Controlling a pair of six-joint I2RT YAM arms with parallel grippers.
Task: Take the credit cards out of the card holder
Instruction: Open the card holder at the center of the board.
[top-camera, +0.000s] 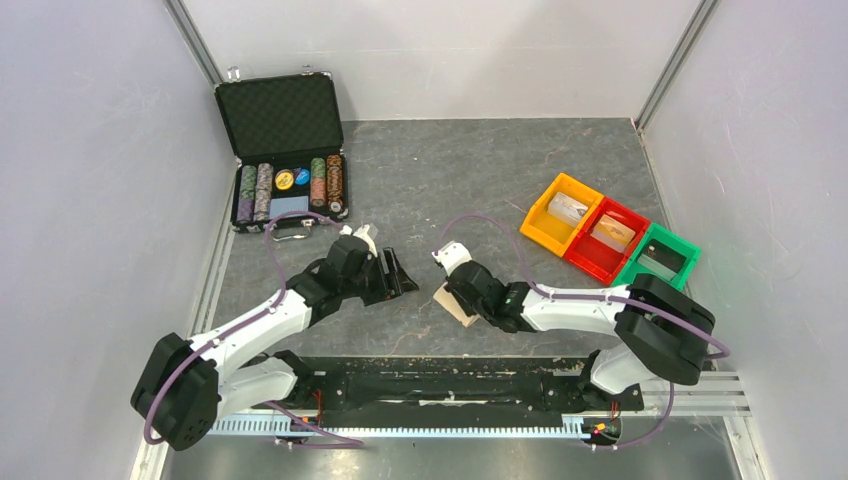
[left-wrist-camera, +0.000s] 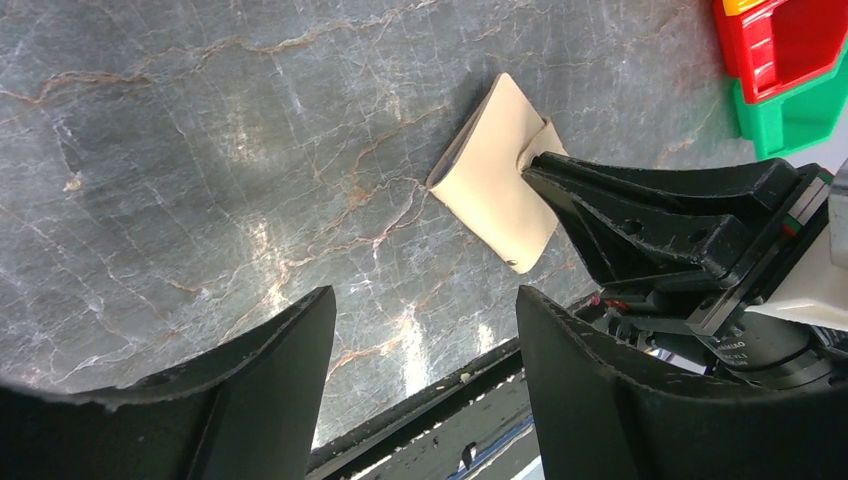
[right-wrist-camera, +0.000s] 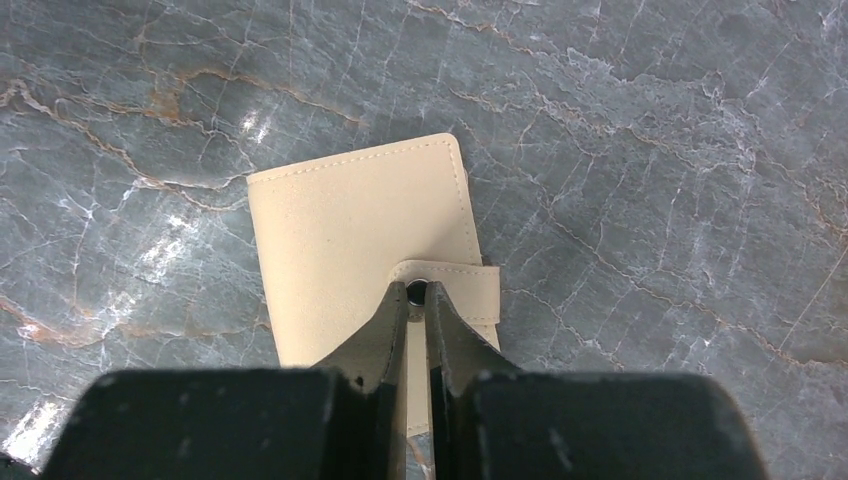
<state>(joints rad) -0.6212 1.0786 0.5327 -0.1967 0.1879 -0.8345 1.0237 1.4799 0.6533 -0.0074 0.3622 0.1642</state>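
Observation:
The card holder (top-camera: 455, 302) (left-wrist-camera: 488, 175) (right-wrist-camera: 350, 235) lies closed on the grey table, tan outside up, its small tab (right-wrist-camera: 462, 291) snapped over one edge. The credit cards are hidden inside it. My right gripper (top-camera: 452, 292) (left-wrist-camera: 535, 165) (right-wrist-camera: 417, 293) is down on the holder, jaws drawn to a narrow slit at the tab's snap end, pinching it. My left gripper (top-camera: 400, 272) (left-wrist-camera: 423, 297) hovers open just left of the holder, nothing between its fingers.
A black foam-lined chip case (top-camera: 285, 150) stands open at the back left. Orange (top-camera: 562, 212), red (top-camera: 605, 238) and green (top-camera: 655, 258) bins sit in a row at the right. The black arm-base rail (top-camera: 430, 385) runs along the near edge.

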